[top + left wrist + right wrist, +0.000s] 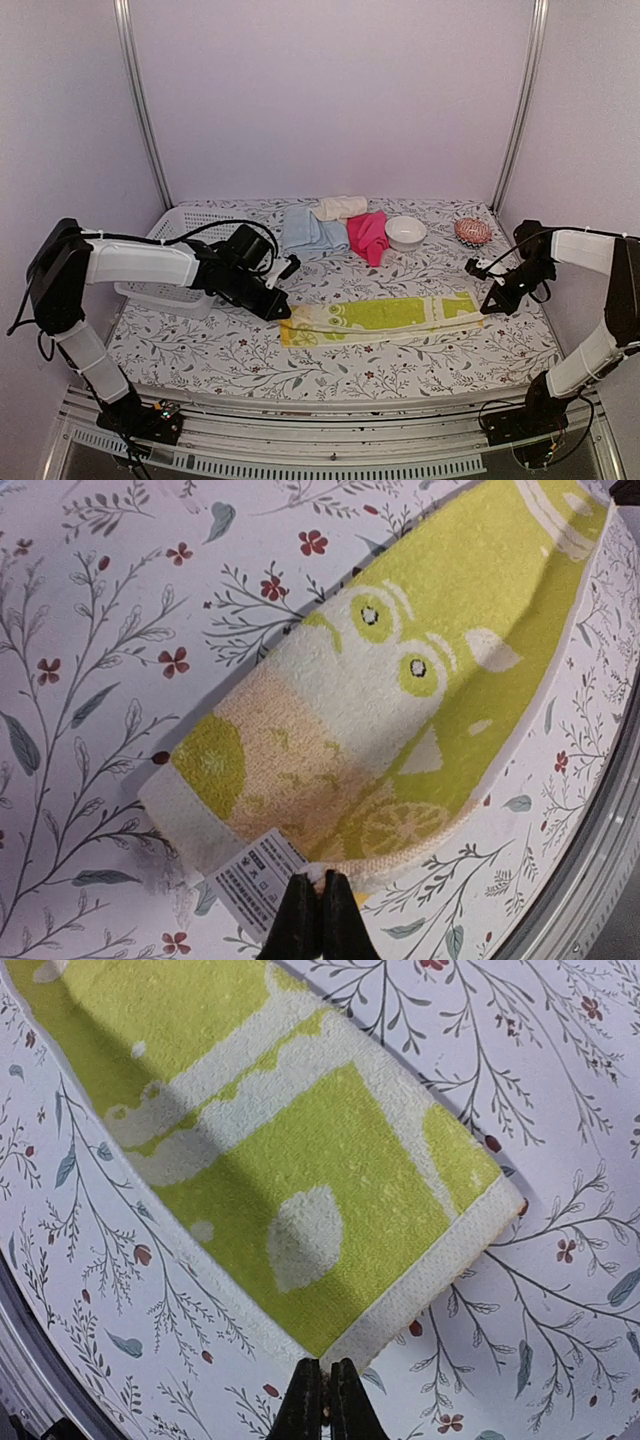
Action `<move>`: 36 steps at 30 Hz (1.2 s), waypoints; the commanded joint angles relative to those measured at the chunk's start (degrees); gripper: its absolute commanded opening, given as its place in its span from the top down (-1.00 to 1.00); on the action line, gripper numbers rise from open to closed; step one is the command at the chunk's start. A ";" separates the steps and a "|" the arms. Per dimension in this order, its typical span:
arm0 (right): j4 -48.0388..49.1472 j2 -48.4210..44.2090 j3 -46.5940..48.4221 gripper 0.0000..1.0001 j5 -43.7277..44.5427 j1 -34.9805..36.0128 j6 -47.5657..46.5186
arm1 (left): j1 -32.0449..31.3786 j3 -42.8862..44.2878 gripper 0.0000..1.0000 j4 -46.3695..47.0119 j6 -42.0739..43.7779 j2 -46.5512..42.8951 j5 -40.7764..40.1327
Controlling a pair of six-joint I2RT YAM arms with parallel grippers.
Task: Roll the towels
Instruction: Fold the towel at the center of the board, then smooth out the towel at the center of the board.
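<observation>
Firmly, left hand (pixel 320 882) and right hand (pixel 326 1368) pinch opposite edges of yellow-green towel (pixel 385 316).

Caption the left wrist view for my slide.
Left gripper, shut, pinches the towel by its tagged end on the floral cover.

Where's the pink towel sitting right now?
In the top view, the pink towel lies crumpled at the far middle of the table, between the light blue towel on its left and the white bowl on its right.
</observation>
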 commanded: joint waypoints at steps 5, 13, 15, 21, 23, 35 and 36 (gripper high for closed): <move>3.89 1.34 -3.26 0.91 0.68 -0.39 -2.92 | -2.70 -0.25 0.96 -3.07 2.13 3.16 -0.49; -4.07 -4.80 -2.28 0.24 -3.73 -0.40 -9.55 | -3.60 -0.19 0.36 -7.36 4.33 -0.68 -0.46; -5.87 -5.52 -0.94 0.20 -5.36 -0.37 -10.56 | -3.55 0.23 0.32 -7.51 4.65 -3.01 -1.42; -3.45 -1.22 3.57 0.20 -9.17 -0.39 -4.90 | -2.36 2.77 0.30 -4.58 3.93 -3.14 -1.75; -0.54 1.97 5.04 0.25 -9.30 -0.42 0.31 | -2.09 4.53 0.34 -4.25 2.71 -0.97 -1.35; 6.71 15.79 9.97 0.53 -3.79 1.42 14.80 | -0.80 12.39 0.80 -4.51 -4.51 11.92 -8.78; 6.99 16.73 10.28 0.54 -3.34 1.56 15.31 | -0.66 12.14 0.80 -4.51 -4.64 12.32 -9.18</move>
